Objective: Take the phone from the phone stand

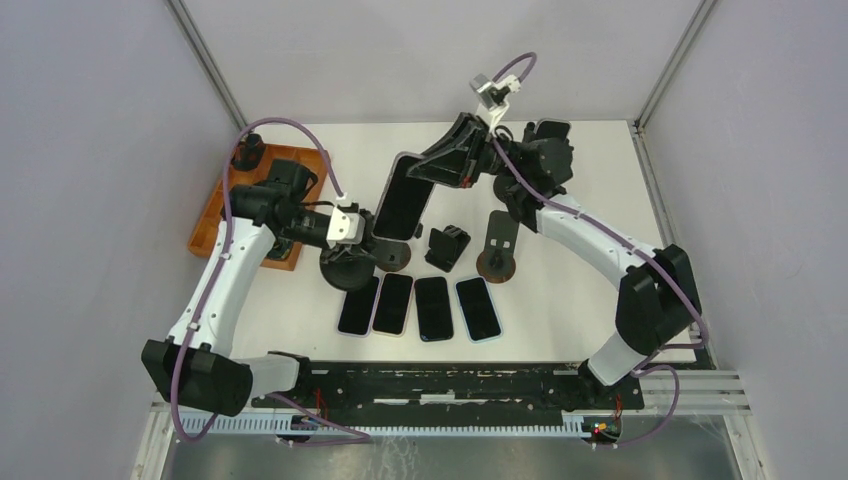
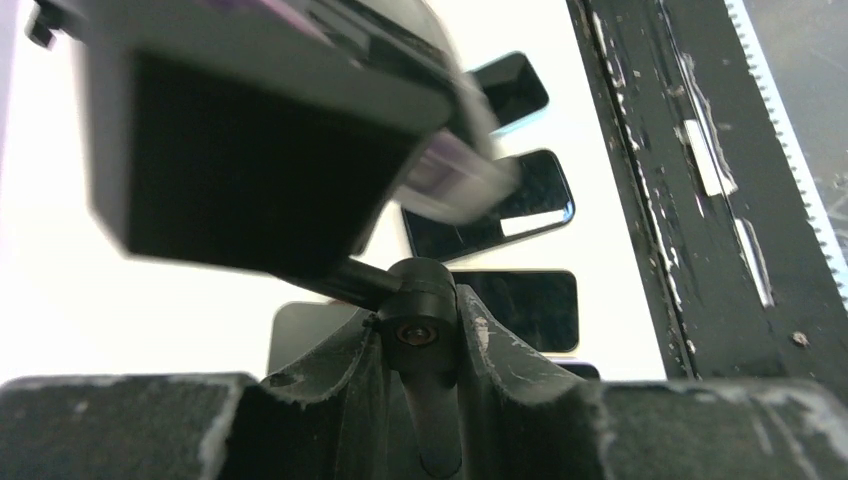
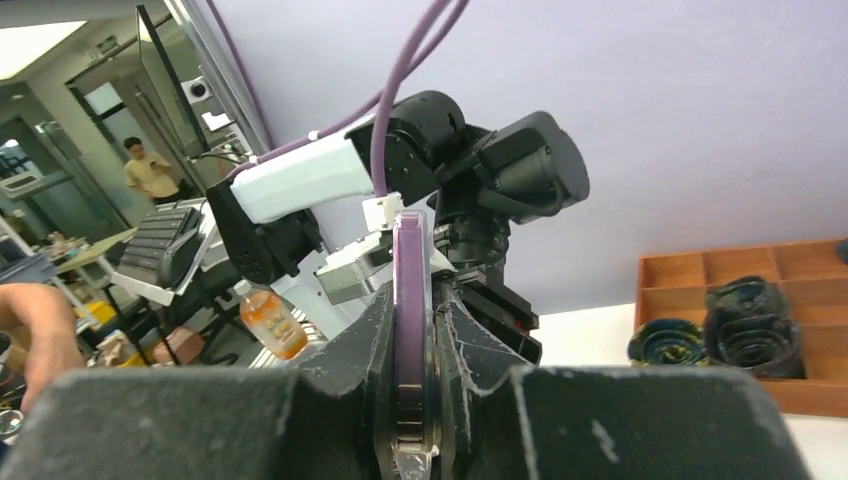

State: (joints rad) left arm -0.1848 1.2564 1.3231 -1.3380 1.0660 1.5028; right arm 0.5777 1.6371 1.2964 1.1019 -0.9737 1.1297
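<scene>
The right gripper (image 3: 410, 345) has its fingers clamped on the long faces of the phone (image 3: 408, 260), which shows edge-on with a purple rim in the wrist view. From above, the phone (image 1: 404, 196) stands steeply tilted with its dark screen facing up. Its lower end is right at the head of the phone stand (image 1: 352, 262). Whether it is seated there or already lifted clear cannot be told.

The left gripper (image 2: 420, 345) has its fingers closed on the phone stand's neck, just under the pivot joint. The stand's blurred dark cradle fills the frame above them.

Just beside the phone stand, toward the arm bases, four other phones (image 1: 433, 308) lie flat in a row, screens up. To the stand's right sits a small black stand (image 1: 447, 247), and farther right a round-based stand (image 1: 497, 248). To the phone stand's left and farther from the arm bases, a wooden tray (image 1: 213, 228) holds dark round parts.
</scene>
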